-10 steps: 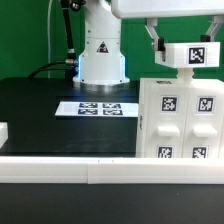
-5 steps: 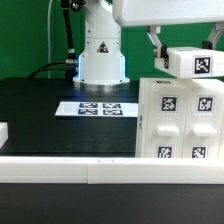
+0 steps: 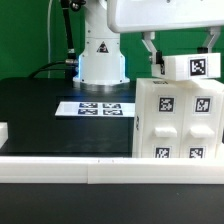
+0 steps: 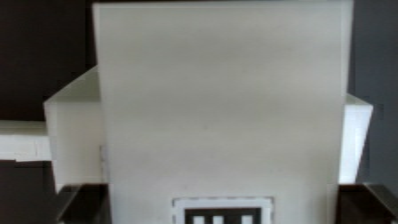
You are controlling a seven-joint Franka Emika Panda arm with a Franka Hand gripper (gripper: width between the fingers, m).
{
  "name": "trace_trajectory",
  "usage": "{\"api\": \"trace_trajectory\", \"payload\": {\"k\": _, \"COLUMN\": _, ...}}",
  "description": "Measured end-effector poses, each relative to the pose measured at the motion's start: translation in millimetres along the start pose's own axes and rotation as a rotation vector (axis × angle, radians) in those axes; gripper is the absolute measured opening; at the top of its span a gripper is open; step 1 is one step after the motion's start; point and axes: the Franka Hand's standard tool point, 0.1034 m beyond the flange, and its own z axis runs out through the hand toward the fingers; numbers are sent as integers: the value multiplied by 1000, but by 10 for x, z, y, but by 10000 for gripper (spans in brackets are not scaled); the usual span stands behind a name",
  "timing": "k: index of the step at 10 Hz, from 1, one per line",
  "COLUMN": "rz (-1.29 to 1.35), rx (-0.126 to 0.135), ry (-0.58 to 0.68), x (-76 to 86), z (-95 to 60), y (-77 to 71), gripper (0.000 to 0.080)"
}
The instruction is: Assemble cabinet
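Holding a slim white tagged panel [image 3: 195, 67] clamped between its fingers [image 3: 155, 58], the robot's gripper [image 3: 186, 60] hangs over the large white boxy cabinet of flat tagged panels [image 3: 178, 120], which stands on the black counter [image 3: 45, 110] at the exterior view's right. The cabinet body looks largely built. The held panel, slightly tilted and just above the cabinet's top, is not yet seated, so fitting it appears to be what remains. In the wrist view its white face [image 4: 214, 100] fills the middle of the frame.
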Motion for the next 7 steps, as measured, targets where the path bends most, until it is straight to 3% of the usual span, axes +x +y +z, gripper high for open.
{"api": "trace_trajectory", "payload": {"k": 7, "rz": 30, "rx": 0, "ry": 0, "x": 0, "z": 0, "y": -2, "gripper": 560}}
